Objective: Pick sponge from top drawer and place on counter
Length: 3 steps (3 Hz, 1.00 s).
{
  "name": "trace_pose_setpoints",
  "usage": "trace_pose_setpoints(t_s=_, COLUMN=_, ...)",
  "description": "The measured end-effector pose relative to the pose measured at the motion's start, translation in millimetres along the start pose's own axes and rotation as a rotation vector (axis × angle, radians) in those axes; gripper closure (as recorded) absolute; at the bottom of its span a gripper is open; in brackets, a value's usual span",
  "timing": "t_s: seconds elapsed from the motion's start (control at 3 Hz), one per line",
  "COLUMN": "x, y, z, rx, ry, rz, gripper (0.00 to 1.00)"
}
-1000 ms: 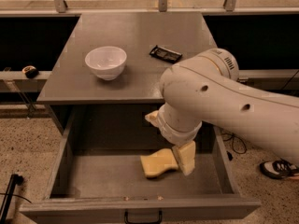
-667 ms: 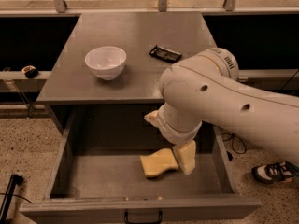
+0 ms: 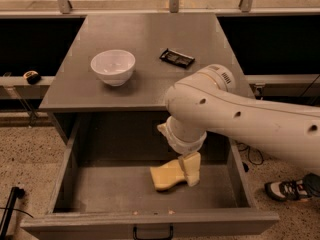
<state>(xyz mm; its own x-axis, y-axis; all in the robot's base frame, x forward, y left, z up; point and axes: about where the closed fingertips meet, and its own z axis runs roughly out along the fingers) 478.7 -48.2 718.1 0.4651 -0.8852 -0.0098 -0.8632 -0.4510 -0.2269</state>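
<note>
Claw [image 3: 190,174] in top drawer [image 3: 110,190], seemingly touching sponge [image 3: 165,177]

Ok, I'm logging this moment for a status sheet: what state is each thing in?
top drawer: pulled open.
sponge: low in the drawer, beside the gripper, not on the counter.
gripper: down inside the drawer, at the sponge's right end.
white bowl: upright on the counter, empty.
black flat object: lying on the counter.
</note>
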Motion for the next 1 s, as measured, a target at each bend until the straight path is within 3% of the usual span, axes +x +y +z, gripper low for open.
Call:
trace_pose_setpoints(t_s=0.67, x=9, y=5, z=49, rx=-0.048, ry=-0.002, rz=0.078, gripper=0.00)
trace_pose_setpoints(t_s=1.0, x=-3, y=1, z=72, rx=-0.056, ry=-0.047, rz=0.047, gripper=0.00)
